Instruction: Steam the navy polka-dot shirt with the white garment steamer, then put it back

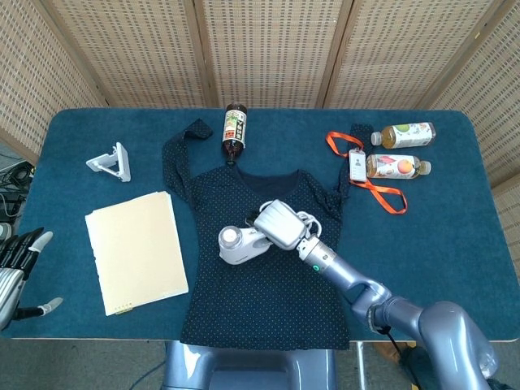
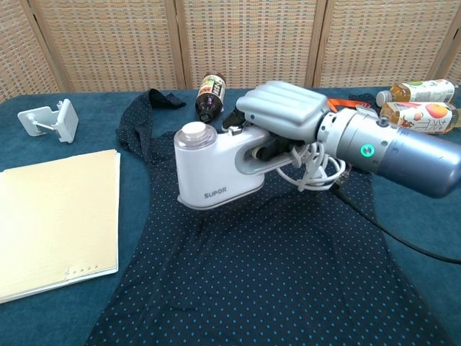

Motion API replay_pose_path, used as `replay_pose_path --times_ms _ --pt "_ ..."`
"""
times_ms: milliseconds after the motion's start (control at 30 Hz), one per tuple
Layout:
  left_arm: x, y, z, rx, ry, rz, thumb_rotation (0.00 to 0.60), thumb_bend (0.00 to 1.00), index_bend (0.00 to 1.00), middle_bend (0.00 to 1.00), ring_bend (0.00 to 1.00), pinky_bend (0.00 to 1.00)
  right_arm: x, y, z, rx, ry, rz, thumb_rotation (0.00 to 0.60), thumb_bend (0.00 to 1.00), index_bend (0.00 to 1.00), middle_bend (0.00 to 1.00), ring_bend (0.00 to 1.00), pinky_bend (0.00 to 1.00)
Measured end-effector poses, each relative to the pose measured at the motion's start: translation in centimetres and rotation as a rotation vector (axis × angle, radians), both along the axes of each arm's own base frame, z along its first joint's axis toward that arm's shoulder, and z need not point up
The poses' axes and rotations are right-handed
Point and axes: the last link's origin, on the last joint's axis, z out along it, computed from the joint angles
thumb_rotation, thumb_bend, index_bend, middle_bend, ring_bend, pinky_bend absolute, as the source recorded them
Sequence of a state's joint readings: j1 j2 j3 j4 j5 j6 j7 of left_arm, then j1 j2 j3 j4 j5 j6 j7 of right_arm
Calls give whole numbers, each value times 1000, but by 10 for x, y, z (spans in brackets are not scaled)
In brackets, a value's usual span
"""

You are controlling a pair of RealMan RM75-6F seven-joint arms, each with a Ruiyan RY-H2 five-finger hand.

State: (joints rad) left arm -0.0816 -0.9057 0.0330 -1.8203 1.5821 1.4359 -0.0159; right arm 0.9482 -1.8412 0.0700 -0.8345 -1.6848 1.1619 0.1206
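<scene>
**Steamer held over the dotted shirt**

Down at the near left edge of the blue table [image 1: 455, 244], the robot's left hand [image 1: 18, 272] waits with its dark fingers spread apart and nothing in them. Beside it on the table lies a pale yellow stack of paper [image 1: 136, 250], flat and close to the shirt's left side.

Spread flat in the middle is the navy polka-dot shirt [image 1: 268, 301], with its bottom hem at the near edge and its neck pointing away. Over the middle of the shirt is the white garment steamer [image 2: 216, 173]. The robot's right hand [image 2: 281, 115] grips the steamer's handle, with its fingers curled around it. A loop of white cord [image 2: 313, 169] hangs by the wrist. The steamer's flat bottom faces down at the shirt, but I cannot tell if it touches the cloth.

Farther back on the left stands a small white plastic stand [image 1: 111, 162]. At the far middle a dark brown bottle [image 1: 235, 130] lies on its side, just past the shirt's neck. Far right, an orange strap with a white tag [image 1: 361, 171] lies near two plastic drink bottles [image 1: 396, 166], also on their sides.
</scene>
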Motion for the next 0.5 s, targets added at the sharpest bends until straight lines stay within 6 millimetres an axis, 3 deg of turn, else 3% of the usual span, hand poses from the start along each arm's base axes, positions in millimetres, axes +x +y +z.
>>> replay_pose_path --times_ms 267,500 --pt "1 1 -1 1 3 0 600 0 0 0 0 0 -9 17 -28 37 22 47 600 825 868 736 803 1000" --pt "1 0 -2 6 8 1 600 0 0 0 0 0 -23 26 -38 38 42 64 600 825 868 736 803 1000"
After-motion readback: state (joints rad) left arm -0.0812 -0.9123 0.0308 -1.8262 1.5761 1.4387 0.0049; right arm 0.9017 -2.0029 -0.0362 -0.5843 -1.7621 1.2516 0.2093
